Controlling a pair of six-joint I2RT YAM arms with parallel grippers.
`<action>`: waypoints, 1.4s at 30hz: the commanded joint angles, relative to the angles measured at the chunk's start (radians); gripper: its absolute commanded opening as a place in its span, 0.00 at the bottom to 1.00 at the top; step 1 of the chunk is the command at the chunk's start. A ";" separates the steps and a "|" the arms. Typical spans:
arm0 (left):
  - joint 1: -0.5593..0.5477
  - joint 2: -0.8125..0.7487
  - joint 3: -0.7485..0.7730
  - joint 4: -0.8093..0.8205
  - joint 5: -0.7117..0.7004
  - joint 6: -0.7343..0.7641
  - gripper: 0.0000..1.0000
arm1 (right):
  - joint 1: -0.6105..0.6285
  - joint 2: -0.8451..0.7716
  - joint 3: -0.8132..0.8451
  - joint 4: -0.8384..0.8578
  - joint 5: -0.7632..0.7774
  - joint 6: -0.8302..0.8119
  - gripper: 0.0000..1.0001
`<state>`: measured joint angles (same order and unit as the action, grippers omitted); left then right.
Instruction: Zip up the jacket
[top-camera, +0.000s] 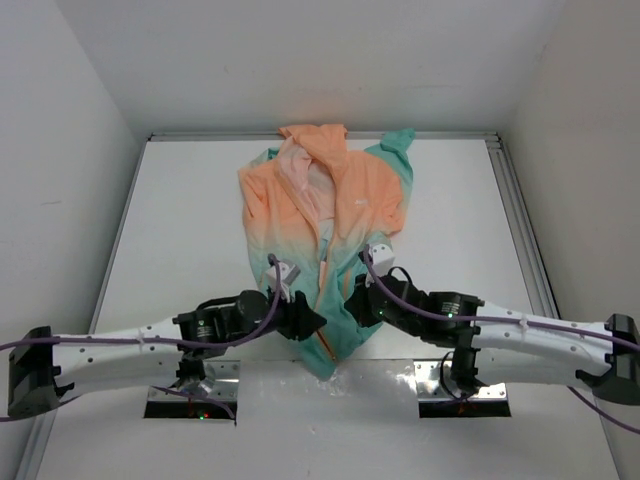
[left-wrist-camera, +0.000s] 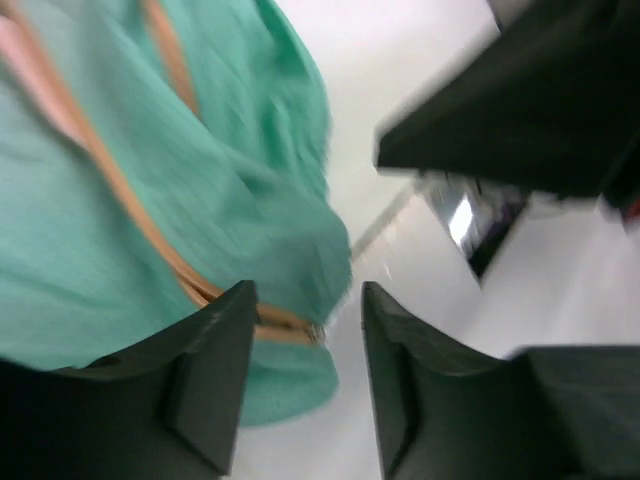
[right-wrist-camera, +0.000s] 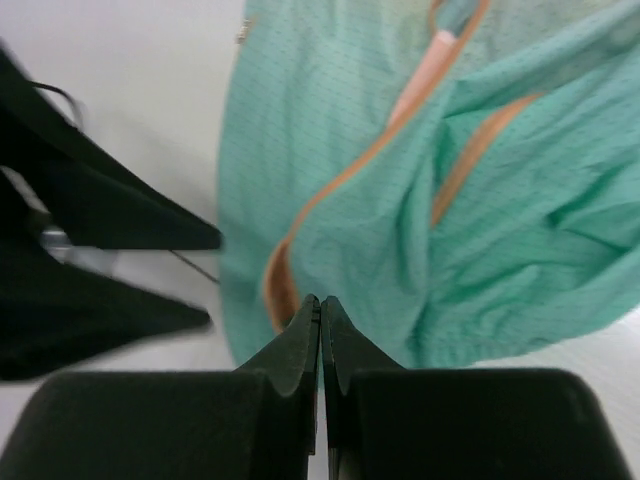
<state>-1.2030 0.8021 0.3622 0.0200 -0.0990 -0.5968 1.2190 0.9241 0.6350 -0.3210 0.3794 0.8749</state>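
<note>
The left claw (left-wrist-camera: 305, 305) sat at 7 o'clock of the jacket (top-camera: 335, 200), its fingers apart, with the lower end of the orange zipper (left-wrist-camera: 120, 190) just beside one of them. The jacket lay mid-surface (top-camera: 190, 220), its hood at 12 o'clock and its teal hem at 6, the front partly open. At 5 o'clock, the right claw (right-wrist-camera: 320, 303) had its fingers pressed together against the teal fabric. Whether it pinched any cloth could not be told.

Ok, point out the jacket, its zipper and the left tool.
jacket (top-camera: 370, 185): top view, on the orange chest panel.
zipper (left-wrist-camera: 130, 200): left wrist view, on the orange strip crossing the teal fabric.
left tool (left-wrist-camera: 305, 300): left wrist view, in the gap between its open fingertips.
</note>
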 joint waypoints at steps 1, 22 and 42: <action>0.029 -0.035 0.076 -0.173 -0.347 -0.128 0.42 | -0.009 0.013 0.061 -0.118 0.102 -0.140 0.00; 0.669 0.656 0.150 0.189 -0.019 -0.161 0.26 | -0.145 -0.113 -0.213 0.022 -0.020 -0.064 0.00; 0.561 0.294 0.083 0.037 -0.249 -0.190 0.34 | -0.144 0.071 -0.037 0.132 -0.194 -0.160 0.00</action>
<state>-0.5907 1.3064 0.5392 0.1062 -0.2531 -0.7174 1.0748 0.9672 0.5362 -0.2443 0.2619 0.7509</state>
